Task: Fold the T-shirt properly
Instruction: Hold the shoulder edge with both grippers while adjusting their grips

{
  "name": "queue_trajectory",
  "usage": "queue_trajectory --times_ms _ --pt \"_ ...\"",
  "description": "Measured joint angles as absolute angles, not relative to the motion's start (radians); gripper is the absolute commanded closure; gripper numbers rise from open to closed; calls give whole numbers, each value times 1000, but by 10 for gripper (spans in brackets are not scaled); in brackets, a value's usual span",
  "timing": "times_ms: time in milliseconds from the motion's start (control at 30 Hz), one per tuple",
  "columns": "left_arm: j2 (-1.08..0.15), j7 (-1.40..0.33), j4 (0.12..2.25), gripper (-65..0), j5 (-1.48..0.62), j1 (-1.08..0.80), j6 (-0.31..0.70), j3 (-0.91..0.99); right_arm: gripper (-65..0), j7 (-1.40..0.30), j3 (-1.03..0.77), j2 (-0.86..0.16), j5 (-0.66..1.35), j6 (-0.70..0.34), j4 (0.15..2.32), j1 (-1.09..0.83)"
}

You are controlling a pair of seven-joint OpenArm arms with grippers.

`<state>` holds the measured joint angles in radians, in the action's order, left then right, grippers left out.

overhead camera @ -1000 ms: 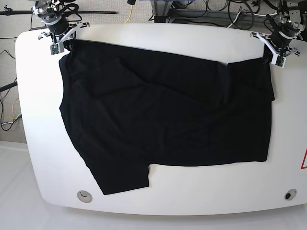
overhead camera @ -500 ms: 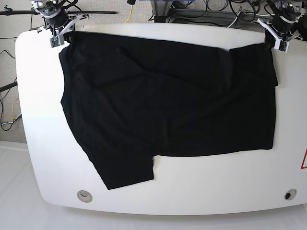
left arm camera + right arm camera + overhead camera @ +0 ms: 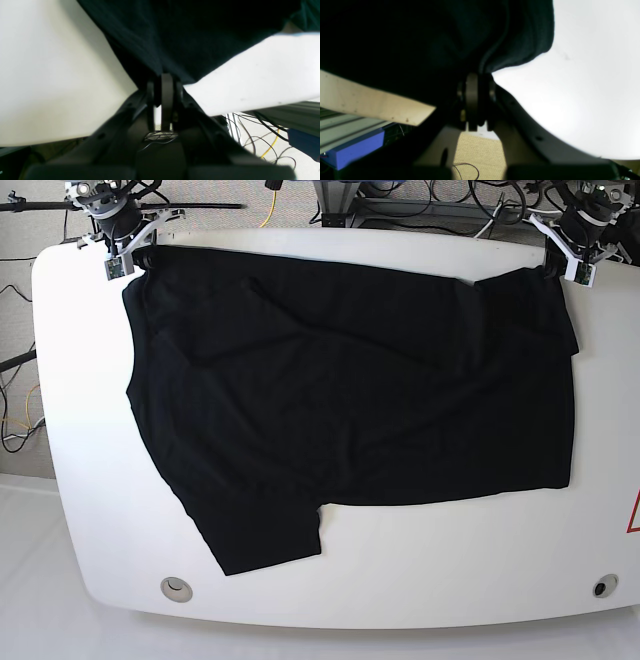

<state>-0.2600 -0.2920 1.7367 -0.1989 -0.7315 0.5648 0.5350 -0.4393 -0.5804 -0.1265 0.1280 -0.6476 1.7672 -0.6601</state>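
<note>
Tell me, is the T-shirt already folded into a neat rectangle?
No, the T-shirt lies spread across the table, one sleeve sticking out.

T-shirt (image 3: 350, 400): soft matte black cloth, fine knit texture up close. Table (image 3: 400, 565): smooth white top, slight sheen. Gripper fingers (image 3: 167, 97): dark matte plastic.

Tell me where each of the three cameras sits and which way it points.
Base: high above the near edge of the white table, looking down at the spread T-shirt; both grippers show at the far corners.
Left wrist: behind the left gripper, looking along its shut fingers at the pinched shirt edge.
Right wrist: behind the right gripper, likewise clamped on cloth.
Shared: every view shows the black T-shirt on the table.
</note>
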Motion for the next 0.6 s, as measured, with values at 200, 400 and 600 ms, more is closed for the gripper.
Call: queue_trajectory --times_ms 200,400,600 --pt "-286 -290 1727 -3 -196 -699 558 527 -4 -449 -576 -139 134 -648 1767 -660" --pt "-300 -291 1723 0 -197 -726 551 525 0 -449 -576 -148 139 -655 1767 -661" --pt "-300 -302 1718 -51 -196 -748 551 526 -3 -451 -577 -148 155 -655 1767 -669"
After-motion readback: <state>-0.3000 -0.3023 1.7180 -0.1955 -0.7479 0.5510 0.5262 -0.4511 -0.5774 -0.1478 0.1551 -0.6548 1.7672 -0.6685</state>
